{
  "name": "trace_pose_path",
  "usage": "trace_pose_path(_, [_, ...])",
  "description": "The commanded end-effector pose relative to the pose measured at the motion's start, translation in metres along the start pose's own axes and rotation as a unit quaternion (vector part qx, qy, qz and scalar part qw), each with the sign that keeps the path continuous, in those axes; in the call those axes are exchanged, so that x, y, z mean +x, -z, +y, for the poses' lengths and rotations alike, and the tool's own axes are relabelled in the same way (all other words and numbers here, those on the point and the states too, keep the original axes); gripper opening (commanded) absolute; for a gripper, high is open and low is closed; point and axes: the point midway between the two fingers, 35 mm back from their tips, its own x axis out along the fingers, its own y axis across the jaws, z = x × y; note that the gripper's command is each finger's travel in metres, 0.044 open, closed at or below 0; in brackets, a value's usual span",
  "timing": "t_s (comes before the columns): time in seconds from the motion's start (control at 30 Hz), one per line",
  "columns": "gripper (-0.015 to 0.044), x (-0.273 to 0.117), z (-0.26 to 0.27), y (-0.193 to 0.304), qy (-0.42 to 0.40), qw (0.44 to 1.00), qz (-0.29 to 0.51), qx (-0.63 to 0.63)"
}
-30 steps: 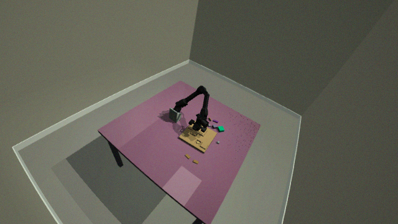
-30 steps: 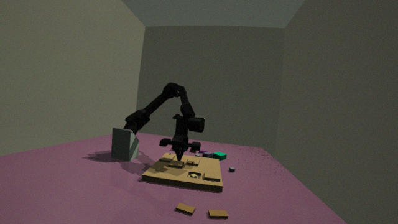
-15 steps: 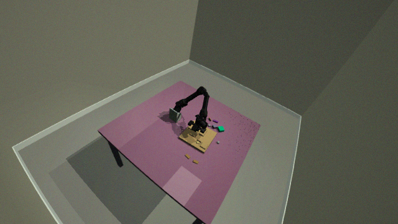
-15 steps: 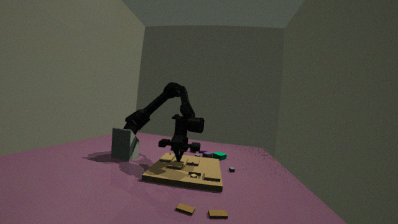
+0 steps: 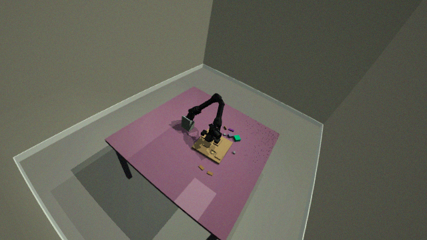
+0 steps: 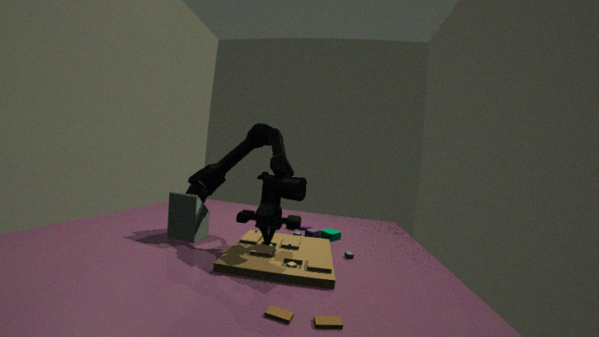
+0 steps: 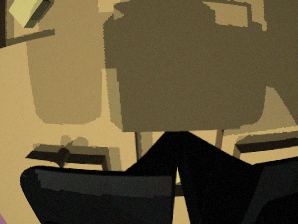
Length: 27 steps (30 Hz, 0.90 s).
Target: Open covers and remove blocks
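Observation:
The tan puzzle board lies on the table. My gripper is shut and empty, its tips low at a raised cover in the board's middle; whether they touch it I cannot tell. Another cover with a small dark knob is just right of the tips, and one is behind left. A cover is at the near right. A pale yellow block sits in an uncovered well near the front. The fingers and shadow hide part of the board.
Two tan pieces lie in front of the board. A small grey piece lies to its right. A green block, a purple piece and other small pieces lie behind it. A grey wedge stands by the arm's base.

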Motion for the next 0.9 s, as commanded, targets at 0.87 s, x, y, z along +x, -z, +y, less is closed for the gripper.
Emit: trace_pose_path(0.87, [0.0,-0.02,-0.001,-0.017,0.002,1.0,-0.002,0.001])
